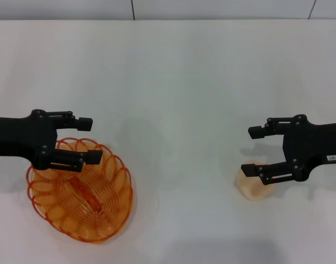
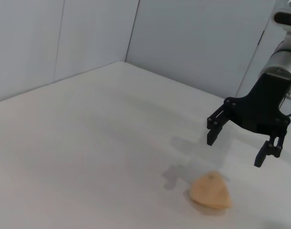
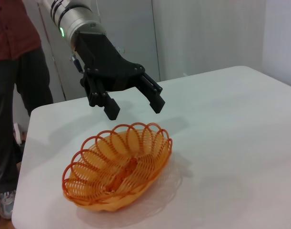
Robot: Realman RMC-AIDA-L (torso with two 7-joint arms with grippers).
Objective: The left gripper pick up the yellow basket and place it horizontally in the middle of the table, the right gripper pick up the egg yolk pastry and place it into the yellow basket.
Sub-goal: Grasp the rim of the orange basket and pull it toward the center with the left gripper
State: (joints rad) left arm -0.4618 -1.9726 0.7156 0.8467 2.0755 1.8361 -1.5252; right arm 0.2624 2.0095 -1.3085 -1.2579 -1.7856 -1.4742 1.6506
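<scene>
From the head view, the left gripper (image 1: 89, 141), a black two-fingered claw, hangs with fingers spread wide over the far rim of the yellow basket (image 1: 80, 191), an oval orange-yellow wire thing with a looped edge, sitting near the front left of the white table (image 1: 173, 82). It isn't touching the wire as far as I can see. Over on the right, the right gripper (image 1: 251, 149), the black claw with the small white label on its arm, is also wide open, just above the egg yolk pastry (image 1: 255, 184), a small pale cream dome.

Left wrist view only shows the other arm: the right gripper (image 2: 235, 145) is clearly up in the air, with the pastry (image 2: 211, 191) lying on the table below and a bit nearer.

Right wrist view does the same for the left gripper (image 3: 135, 104): open, hovering above the basket (image 3: 117, 167), with real daylight between them, which the head view hides. There's also a person in a dark red shirt (image 3: 14, 81) standing by the table edge.

Risk-wise, I'd guess the thin wire loops are easy to miss or pinch badly, so the basket could tilt or skid. And if the pastry gets grabbed before the basket's centred, there's nowhere to drop it.
</scene>
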